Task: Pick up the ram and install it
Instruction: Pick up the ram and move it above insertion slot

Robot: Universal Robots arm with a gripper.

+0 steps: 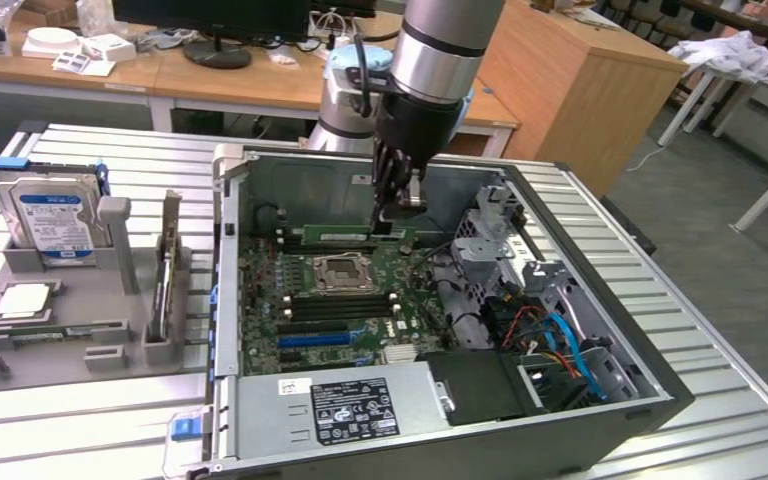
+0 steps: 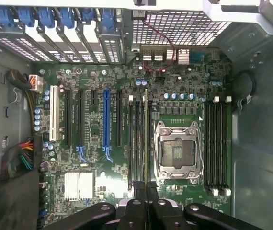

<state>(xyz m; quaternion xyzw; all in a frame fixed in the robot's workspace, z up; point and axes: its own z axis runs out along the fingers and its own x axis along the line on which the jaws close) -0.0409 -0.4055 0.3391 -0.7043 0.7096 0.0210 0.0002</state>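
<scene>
On the ribbed metal bench [image 1: 91,420], toward its edge at the exterior view's left, a grey plastic parts holder [image 1: 37,345] stands a blue-labelled silver hard drive [image 1: 48,215] upright in a slot, probably so that parts can be grasped from above. Over the middle of the bench an open grey metal computer case [image 1: 307,195] lies on its side, which turns the green motherboard [image 1: 344,300] face up to the arm.

The black two-fingered claw [image 1: 398,212] reaches straight down into the case near its far wall and is clamped on the ram [image 1: 344,234]. It holds the ram level on its long edge, just beyond the square silver processor socket [image 1: 340,270] and parallel with the black memory slots [image 1: 331,305]. That attitude should let the whole lower edge meet a slot at once. Whether the edge touches a slot I cannot tell.

The ram is a long, narrow, thin green board. In the wrist view it shows edge-on as a fine line [image 2: 146,129] running out from the claw [image 2: 146,184] along a bank of slots [image 2: 135,139].
</scene>
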